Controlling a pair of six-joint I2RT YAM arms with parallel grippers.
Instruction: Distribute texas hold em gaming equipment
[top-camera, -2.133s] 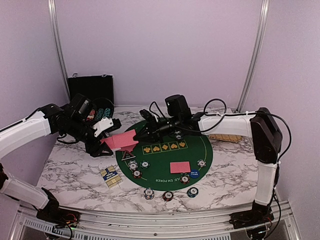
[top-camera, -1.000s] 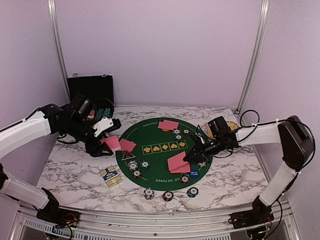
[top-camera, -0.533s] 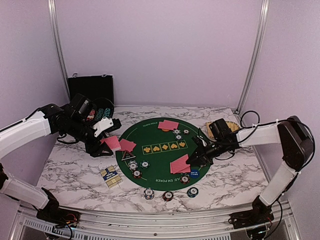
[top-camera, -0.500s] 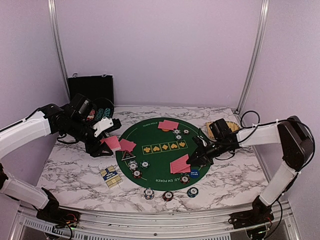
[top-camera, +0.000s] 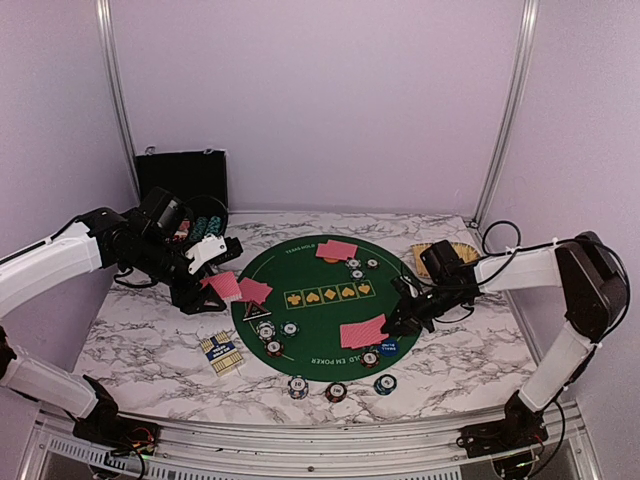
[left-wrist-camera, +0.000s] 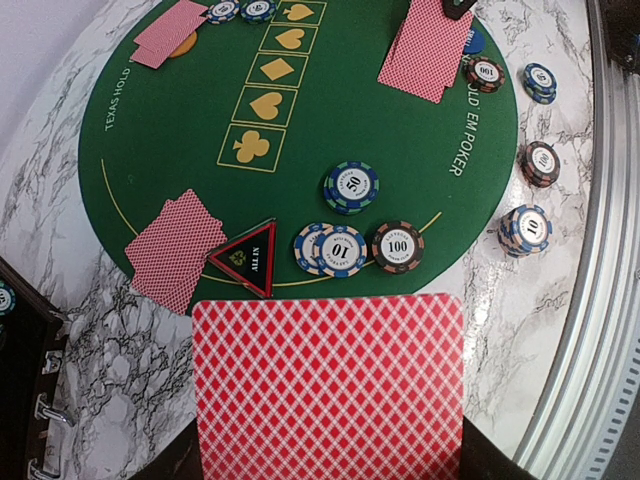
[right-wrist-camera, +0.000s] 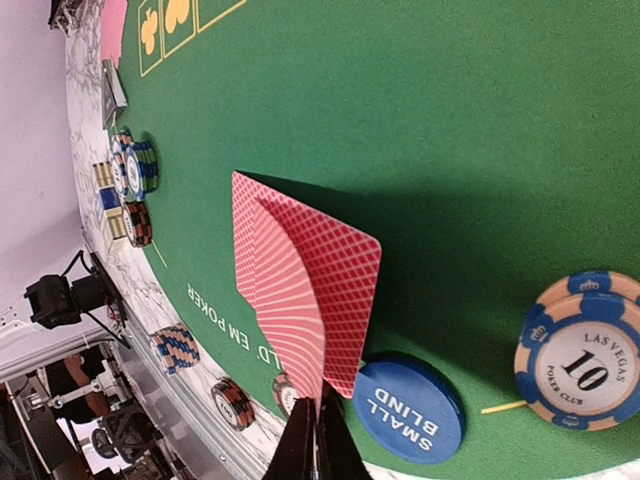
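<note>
Covering the middle of the marble table (top-camera: 140, 340), the round green poker mat (top-camera: 320, 320) carries most of the equipment. The black hinged case (top-camera: 182, 178) stands at the far left, off the mat, lid upright.

The left gripper (top-camera: 208, 281) hangs above the table at the mat's left edge. Its jaws are clamped on a held deck (left-wrist-camera: 330, 385) of red-backed cards, back pattern facing its wrist camera.

The right gripper (right-wrist-camera: 321, 428) sits low at the mat's near right. Its jaws are pinched together on the corner of the near card pair (right-wrist-camera: 300, 285), which is fanned with that corner lifted (a shadow shows beneath it).

Two further pairs lie flat on the mat:
- the left card pair (left-wrist-camera: 175, 250)
- the far card pair (left-wrist-camera: 170, 28), partly covering the orange button (left-wrist-camera: 182, 45)

The black triangular button (left-wrist-camera: 247, 259) lies just beside the left card pair. The blue button (right-wrist-camera: 410, 408), marked SMALL BLIND, lies just beside the gripped corner.

Near the triangular button sit the 50 chip stack (left-wrist-camera: 350, 186), the 10 chip stack (left-wrist-camera: 338, 250) and the 100 chip (left-wrist-camera: 397, 246). Three outer chip stacks (left-wrist-camera: 523, 230) stand on the marble off the near rim.
</note>
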